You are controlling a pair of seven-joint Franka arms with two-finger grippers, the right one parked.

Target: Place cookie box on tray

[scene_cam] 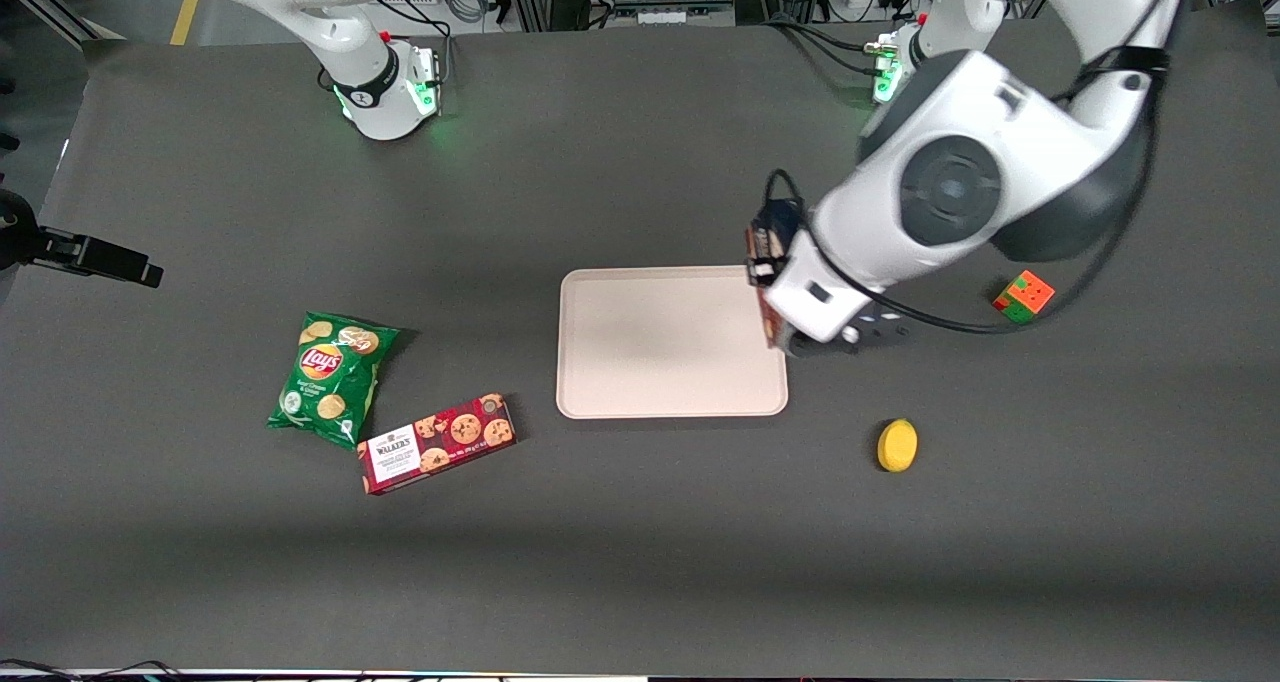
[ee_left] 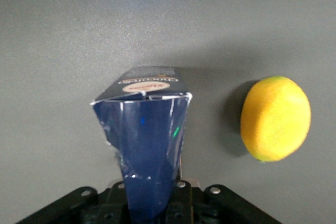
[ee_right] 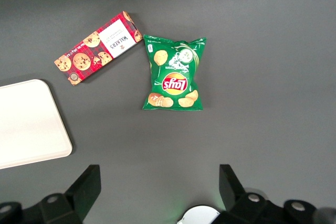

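Nearest the front camera on the dark table (scene_cam: 640,562) we see one red Walkers box (scene_cam: 438,443) lying flat, and just beside it, a little farther from the camera, one green Lay's chip bag (scene_cam: 332,377), both toward the parked arm's end. One yellow round object (scene_cam: 897,445), lemon-like in the left wrist view (ee_left: 275,118), sits toward the working arm's end, about as near the camera as the red box.

We find the cookie box (ee_left: 147,145) lifted off the table, held upright in our claw (scene_cam: 778,307), which is clamped on its lower part. The carton is dark navy blue with creased, slightly dented glossy sides; its end face carries an oval pale logo with red lettering. From the front, only a narrow strip of it (scene_cam: 764,262) shows beside the wrist, hanging over the tray's edge on the working arm's side.

The tray (scene_cam: 670,342) is one large cream-white rectangle with rounded corners and a low rim, lying flat in the middle of the table; we see nothing resting inside it. The box hangs above its rim and is not set down.

One multicoloured puzzle cube (scene_cam: 1023,296) stands farther toward the working arm's end, well apart from the tray.
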